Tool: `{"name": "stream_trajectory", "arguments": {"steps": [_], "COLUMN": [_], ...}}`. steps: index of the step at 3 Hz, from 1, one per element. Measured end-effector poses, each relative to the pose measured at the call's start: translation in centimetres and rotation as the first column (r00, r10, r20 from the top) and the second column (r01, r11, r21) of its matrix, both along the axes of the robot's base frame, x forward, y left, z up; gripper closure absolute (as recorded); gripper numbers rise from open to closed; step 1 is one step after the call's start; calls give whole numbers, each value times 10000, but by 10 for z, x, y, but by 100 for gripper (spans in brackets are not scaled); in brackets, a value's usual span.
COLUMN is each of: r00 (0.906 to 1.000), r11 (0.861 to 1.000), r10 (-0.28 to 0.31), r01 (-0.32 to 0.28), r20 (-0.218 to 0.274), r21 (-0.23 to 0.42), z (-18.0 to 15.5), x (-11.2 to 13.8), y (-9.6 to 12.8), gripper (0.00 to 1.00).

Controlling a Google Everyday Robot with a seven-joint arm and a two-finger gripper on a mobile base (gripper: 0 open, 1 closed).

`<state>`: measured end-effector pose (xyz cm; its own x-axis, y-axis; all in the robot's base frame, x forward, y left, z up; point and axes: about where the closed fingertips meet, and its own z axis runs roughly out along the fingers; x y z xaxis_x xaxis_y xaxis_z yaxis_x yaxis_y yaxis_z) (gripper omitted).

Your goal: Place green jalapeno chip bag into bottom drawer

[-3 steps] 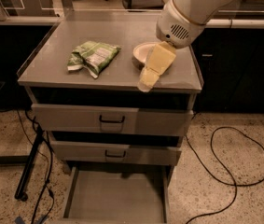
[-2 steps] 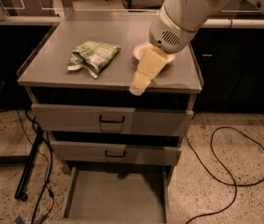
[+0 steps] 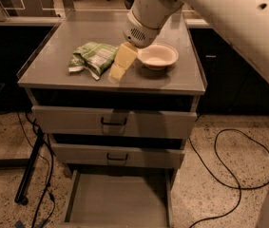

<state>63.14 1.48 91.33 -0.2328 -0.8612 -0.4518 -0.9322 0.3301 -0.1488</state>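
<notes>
The green jalapeno chip bag [image 3: 92, 57] lies crinkled on the left half of the grey cabinet top [image 3: 58, 75]. My gripper [image 3: 117, 70] hangs from the large cream arm just right of the bag, close to its right edge and low over the cabinet top. It holds nothing that I can see. The bottom drawer [image 3: 117, 203] is pulled out at floor level, its flat floor bare.
A cream round bowl [image 3: 158, 56] sits on the cabinet top right of the gripper. Two upper grey drawers with black handles [image 3: 113, 122] are closed. A black cable [image 3: 234, 175] loops on the floor at right, and a black stand leg [image 3: 29, 170] is at left.
My gripper has moved left, from over the bowl's front edge to beside the right edge of the chip bag. The bag and bowl have not moved.
</notes>
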Motion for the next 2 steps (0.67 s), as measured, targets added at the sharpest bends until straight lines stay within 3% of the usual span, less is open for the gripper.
{"name": "stream_trajectory", "arguments": {"steps": [1,2], "r00": [10000,9999], "r11": [10000,10000], "r10": [-2,74], "r01": [2,-74], "r20": [11,91], "r21": [24,-4], "z": [0,-7], "x": [1,17], "y": [1,15], "gripper": [0,0]}}
